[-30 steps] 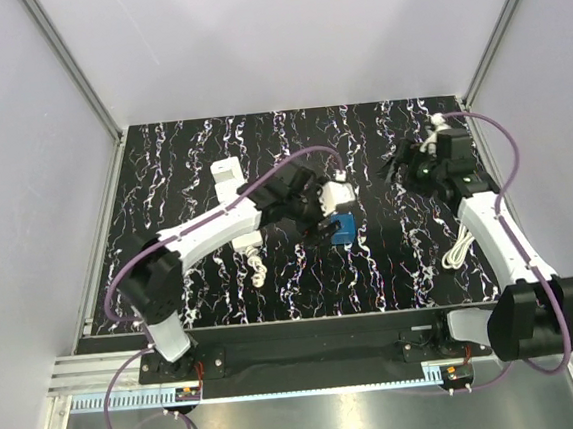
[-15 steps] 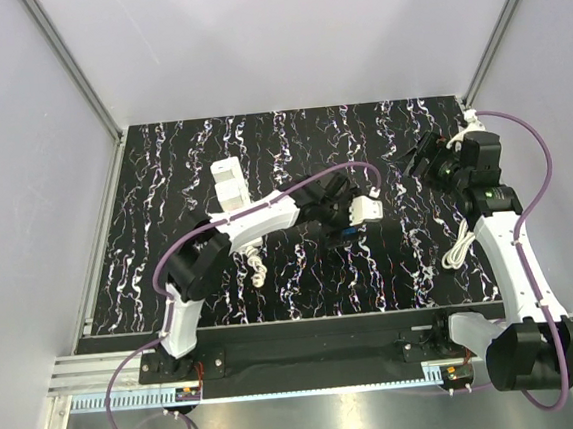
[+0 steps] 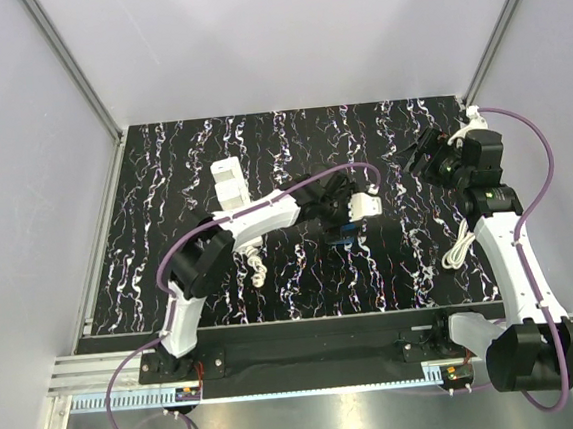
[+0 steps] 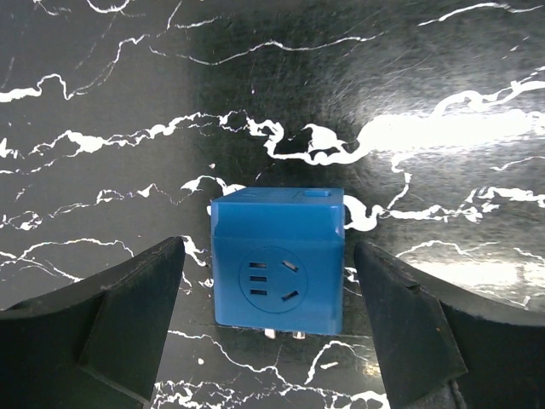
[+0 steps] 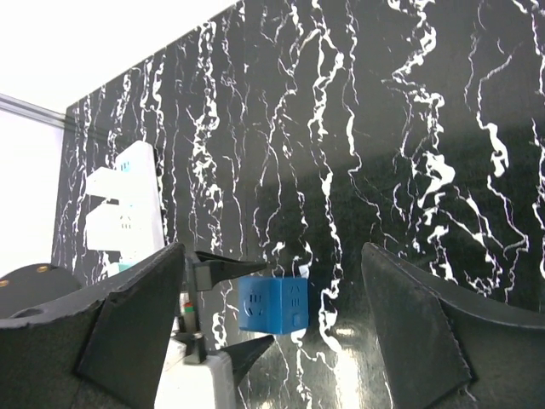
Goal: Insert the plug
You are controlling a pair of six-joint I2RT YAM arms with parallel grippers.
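Observation:
A blue cube plug (image 4: 278,260) rests on the black marbled table (image 3: 164,185), a socket face toward my left wrist camera and two metal prongs at its lower edge. My left gripper (image 4: 268,256) is open with one finger on each side of the cube and a small gap on both sides. From above, the cube (image 3: 346,233) shows just below the left gripper (image 3: 343,222) at the table's middle. My right gripper (image 3: 420,153) is open and empty at the far right, well away. Its wrist view shows the cube (image 5: 272,305) between the left gripper's fingers (image 5: 247,264).
A white power strip (image 3: 228,181) lies at the back left, also in the right wrist view (image 5: 123,204). A white cord (image 3: 257,267) trails below it. Another coiled white cable (image 3: 458,248) lies beside the right arm. Grey walls close in the table.
My left arm has stretched to the right and its wrist has turned, putting its fingers on either side of the cube. My right arm has drawn back toward the far right corner.

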